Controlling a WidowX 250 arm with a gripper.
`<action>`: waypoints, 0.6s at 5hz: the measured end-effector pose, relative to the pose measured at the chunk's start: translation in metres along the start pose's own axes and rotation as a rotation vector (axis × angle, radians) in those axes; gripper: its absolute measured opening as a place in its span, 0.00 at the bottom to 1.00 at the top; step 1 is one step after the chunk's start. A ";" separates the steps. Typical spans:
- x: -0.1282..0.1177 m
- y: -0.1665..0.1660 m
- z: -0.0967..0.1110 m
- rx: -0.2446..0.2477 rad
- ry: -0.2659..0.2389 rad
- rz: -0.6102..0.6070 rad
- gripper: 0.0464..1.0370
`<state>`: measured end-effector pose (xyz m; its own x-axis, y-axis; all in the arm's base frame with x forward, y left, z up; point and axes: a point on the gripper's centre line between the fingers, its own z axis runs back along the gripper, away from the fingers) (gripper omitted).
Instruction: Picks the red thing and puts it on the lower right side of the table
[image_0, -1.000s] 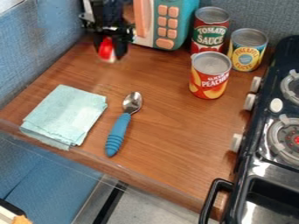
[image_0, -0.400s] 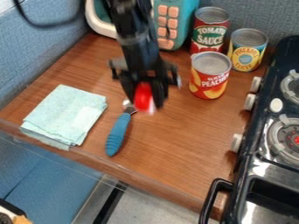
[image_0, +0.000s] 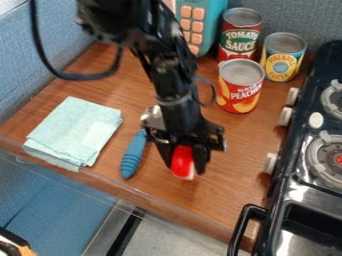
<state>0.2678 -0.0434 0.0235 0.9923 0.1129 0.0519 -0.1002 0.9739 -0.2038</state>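
Observation:
My gripper (image_0: 184, 159) hangs over the lower middle of the wooden table (image_0: 234, 187), to the right of the blue-handled spoon. It is shut on the red thing (image_0: 182, 161), which shows a white part at its lower end. The fingers stand on either side of it and cover its edges. Whether its lower end touches the tabletop, I cannot tell.
The spoon (image_0: 135, 154) lies just left of the gripper, its bowl partly behind the arm. A folded cloth (image_0: 75, 131) lies farther left. Several cans, one of peaches (image_0: 239, 95), stand at the back right. The stove (image_0: 294, 185) borders the table's right side.
The arm has come from the back left toward the front and right, carrying the red thing past the spoon. The spoon, cloth and cans have kept their places.

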 end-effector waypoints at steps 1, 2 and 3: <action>-0.001 -0.007 -0.013 -0.008 0.012 0.000 0.55; -0.005 -0.016 -0.014 -0.002 0.026 -0.031 0.66; -0.006 -0.025 0.004 0.033 0.022 -0.041 0.91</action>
<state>0.2639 -0.0677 0.0323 0.9969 0.0684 0.0378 -0.0611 0.9836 -0.1698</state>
